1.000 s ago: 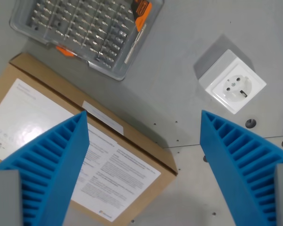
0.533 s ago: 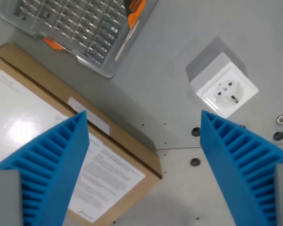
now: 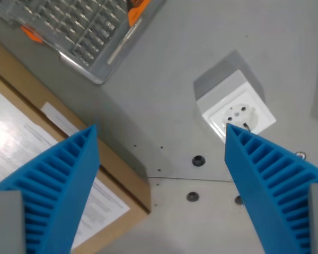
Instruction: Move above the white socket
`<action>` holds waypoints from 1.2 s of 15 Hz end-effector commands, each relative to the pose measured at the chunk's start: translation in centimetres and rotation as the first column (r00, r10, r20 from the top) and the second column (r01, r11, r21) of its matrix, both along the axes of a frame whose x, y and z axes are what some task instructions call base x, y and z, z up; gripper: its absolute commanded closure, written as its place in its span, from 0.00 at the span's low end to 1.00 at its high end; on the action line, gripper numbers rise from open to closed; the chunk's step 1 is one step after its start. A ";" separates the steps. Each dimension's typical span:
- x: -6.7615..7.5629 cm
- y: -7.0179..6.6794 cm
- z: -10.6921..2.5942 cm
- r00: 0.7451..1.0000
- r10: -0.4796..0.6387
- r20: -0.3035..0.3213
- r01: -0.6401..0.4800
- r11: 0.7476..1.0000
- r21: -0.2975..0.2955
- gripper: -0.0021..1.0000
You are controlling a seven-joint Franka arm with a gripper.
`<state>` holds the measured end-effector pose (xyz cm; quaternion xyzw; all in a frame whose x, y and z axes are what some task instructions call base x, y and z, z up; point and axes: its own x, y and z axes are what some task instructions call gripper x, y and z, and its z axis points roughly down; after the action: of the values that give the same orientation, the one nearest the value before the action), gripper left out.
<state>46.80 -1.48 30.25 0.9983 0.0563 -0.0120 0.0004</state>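
Closing on: the white socket (image 3: 235,112), which sits on the grey table (image 3: 164,84) toward the wrist view's right, its lower corner just tucked behind the tip of the right-hand blue finger (image 3: 265,180).
Step in hand: centring over the socket. It is not there yet, I'd say; the box is off to one side of the gap instead of in the middle of it.
Doing it well: slide sideways toward the wrist view's right and a touch forward until the socket face sits squarely between the two fingers, holding height so nothing drags across the table.
Watch for: the right-hand finger, which already overlaps the socket's edge in this view; dropping now would likely clip it.
Hand: the gripper (image 3: 161,132) is spread wide, both fingers well apart, nothing held between them and nothing touching them that I can see.
Neighbours: a cardboard box (image 3: 69,153) with a printed label lies under the left-hand finger, and a clear parts case (image 3: 79,32) with orange latches sits at the top left. Both are well apart from the socket.
Table detail: a few small dark holes (image 3: 199,160) dot the surface just below the socket.
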 end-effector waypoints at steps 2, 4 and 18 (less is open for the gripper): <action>-0.9 -1.5 -1.7 0.954 0.278 0.113 -0.279 0.960 -0.013 0.00; -1.2 -2.2 -2.5 0.942 0.316 0.114 -0.317 0.948 -0.014 0.00; -3.2 -6.8 -8.9 0.823 0.552 0.137 -0.556 0.831 -0.015 0.00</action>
<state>44.27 -7.70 21.97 0.9710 0.2392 -0.0056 0.0003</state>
